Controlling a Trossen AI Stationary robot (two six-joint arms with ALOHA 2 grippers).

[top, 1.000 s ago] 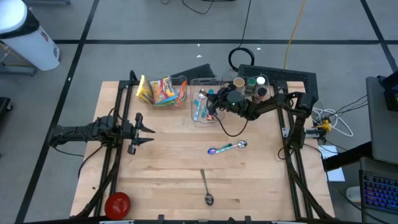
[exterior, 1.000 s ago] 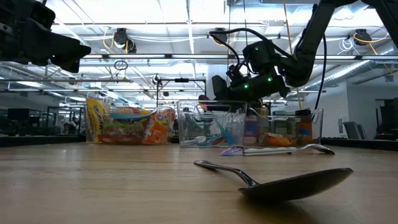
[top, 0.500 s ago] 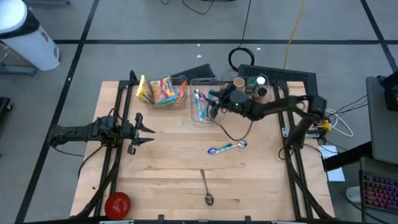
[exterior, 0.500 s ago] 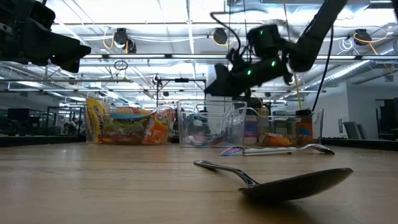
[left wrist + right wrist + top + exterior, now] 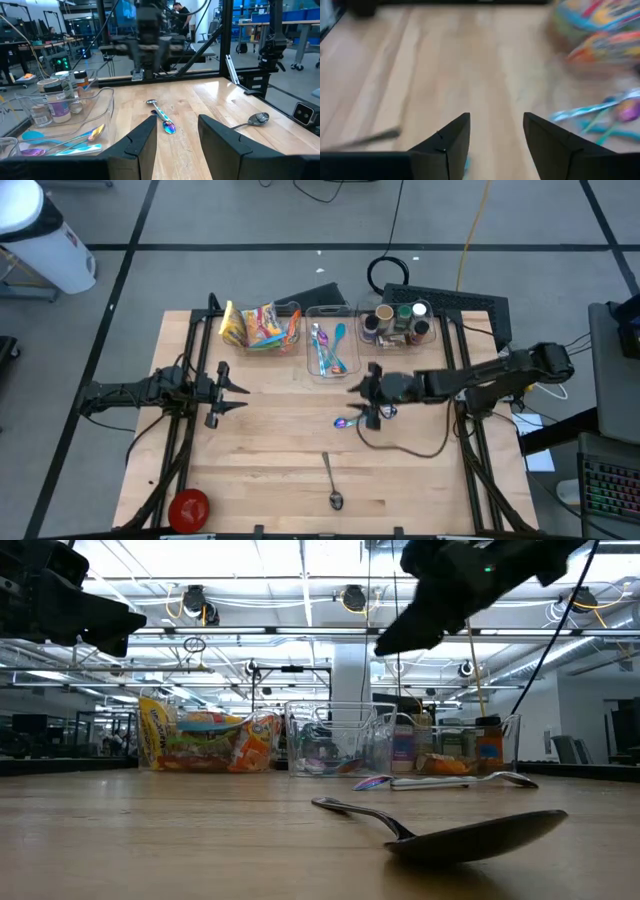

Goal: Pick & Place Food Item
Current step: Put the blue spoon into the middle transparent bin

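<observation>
Two grippers stand with jaws apart and empty: the left gripper (image 5: pixel 238 391) waits at the table's left side, with the bin of snack packets (image 5: pixel 262 327) well beyond its fingertips. Further right, the right gripper (image 5: pixel 358 398) hovers above the wood, the iridescent spoon (image 5: pixel 364 418) just beside its jaws and the clear utensil bin (image 5: pixel 330 343) near behind.

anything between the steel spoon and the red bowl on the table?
High view: nothing, just bare wood between the steel spoon and the red bowl.
</observation>
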